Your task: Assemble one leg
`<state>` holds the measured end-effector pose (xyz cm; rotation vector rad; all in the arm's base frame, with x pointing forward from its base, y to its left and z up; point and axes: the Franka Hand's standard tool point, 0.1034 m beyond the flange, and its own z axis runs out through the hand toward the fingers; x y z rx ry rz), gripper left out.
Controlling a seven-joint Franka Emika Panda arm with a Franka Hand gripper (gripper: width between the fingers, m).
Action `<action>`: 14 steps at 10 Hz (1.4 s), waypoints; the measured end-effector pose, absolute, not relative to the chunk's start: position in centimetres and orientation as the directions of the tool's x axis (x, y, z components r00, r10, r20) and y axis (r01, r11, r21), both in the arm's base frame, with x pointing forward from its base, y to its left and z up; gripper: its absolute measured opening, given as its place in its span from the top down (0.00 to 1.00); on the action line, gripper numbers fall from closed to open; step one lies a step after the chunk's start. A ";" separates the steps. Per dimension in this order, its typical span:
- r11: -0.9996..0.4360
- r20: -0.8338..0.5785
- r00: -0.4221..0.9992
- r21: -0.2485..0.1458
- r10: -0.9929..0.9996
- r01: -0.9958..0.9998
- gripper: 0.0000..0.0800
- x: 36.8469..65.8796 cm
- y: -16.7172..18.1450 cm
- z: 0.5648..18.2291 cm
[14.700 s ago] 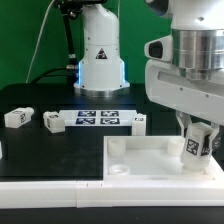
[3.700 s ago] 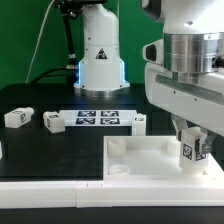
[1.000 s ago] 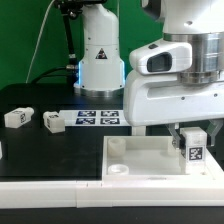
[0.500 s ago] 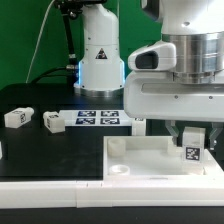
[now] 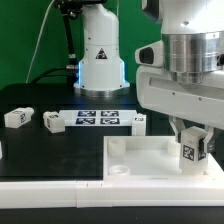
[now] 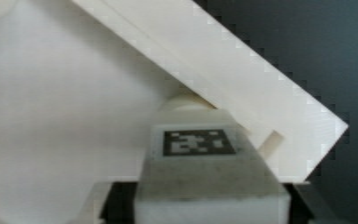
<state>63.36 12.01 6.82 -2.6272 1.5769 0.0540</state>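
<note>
My gripper is shut on a leg, a small white blocky peg with a black-and-white tag on its face. It holds the leg upright over the near right corner of the large white square tray on the exterior view's right, its lower end at the corner socket. In the wrist view the leg fills the space between the dark fingers and points at the tray's corner. Two more legs lie on the black table at the exterior view's left.
The marker board lies on the table behind the tray, with another leg beside it. A round socket shows at the tray's far left corner. The robot's white base stands at the back.
The wrist has turned back and forth above the tray corner, letting go of the leg and gripping it again; the leg has stayed at the same corner, its tag now facing slightly differently.
</note>
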 end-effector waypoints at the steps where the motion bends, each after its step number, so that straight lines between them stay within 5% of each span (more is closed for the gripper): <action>1: -0.376 -0.074 0.378 -0.041 -0.923 -0.926 0.64 63.4 12.0 6.8; 3: -0.220 -0.083 0.222 -0.030 -0.972 -0.975 0.64 63.4 12.1 6.8; 6: -0.250 -0.082 0.252 -0.032 -0.964 -0.968 0.64 63.4 12.1 6.8; 7: -0.253 -0.082 0.255 -0.032 -0.963 -0.967 0.42 63.4 12.1 6.8; 8: -0.334 -0.075 0.336 -0.037 -0.939 -0.942 0.23 63.4 12.1 6.8; 14: -0.846 -0.037 0.849 -0.072 -0.527 -0.528 0.19 63.3 12.1 6.7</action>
